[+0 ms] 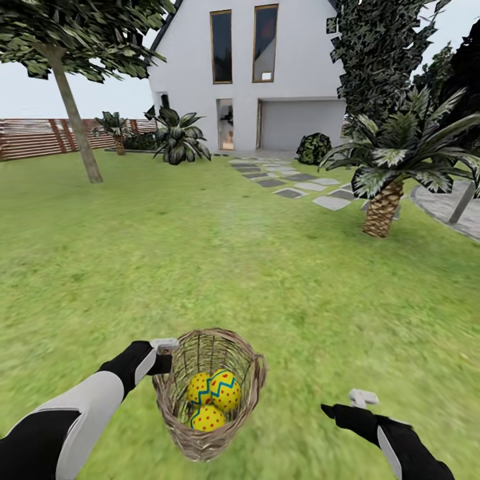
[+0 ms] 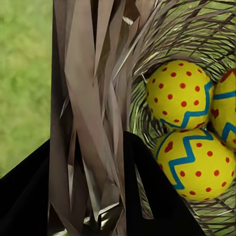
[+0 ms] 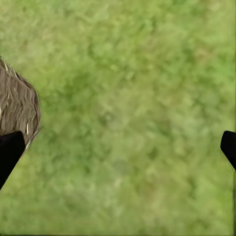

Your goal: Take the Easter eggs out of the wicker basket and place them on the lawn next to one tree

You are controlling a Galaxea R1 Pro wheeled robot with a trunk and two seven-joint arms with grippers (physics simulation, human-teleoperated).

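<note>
Held nearest of all, off the grass: a small round brown woven wicker basket [image 1: 208, 393], deep and open-weave, tilted a little, its rim wall pinched by the black left gripper [image 1: 162, 357]. Seen in the left wrist view as dark fingers [image 2: 157, 196] closed to either side of the woven wall [image 2: 93, 113], so clamped on the rim rather than on any egg. Lay inside, all touching: three yellow Easter eggs with red dots and a blue zigzag band [image 1: 212, 399], two above and one below in the head view, none out yet.

Hung just to the right of the basket, apart from it: the black right gripper [image 1: 357, 403], fingers [image 3: 10, 152] spread wide at the edges of its wrist view, nothing between them but mottled green lawn [image 3: 128, 118] and, by the left finger, a bit of the basket's woven side.

Judged light and springy, that weave, likely to flex under a pinch; best taken at the rim. Judged hard, smooth and round, the eggs, apt to roll or slip; best gripped across the middle band, one at a time.

Stood further off: a scaly-trunked palm [image 1: 383, 207] to the right, a thin-trunked leaning tree [image 1: 77, 123] to the left, then the brown slat fence [image 1: 40, 137] and the white house [image 1: 253, 73].
</note>
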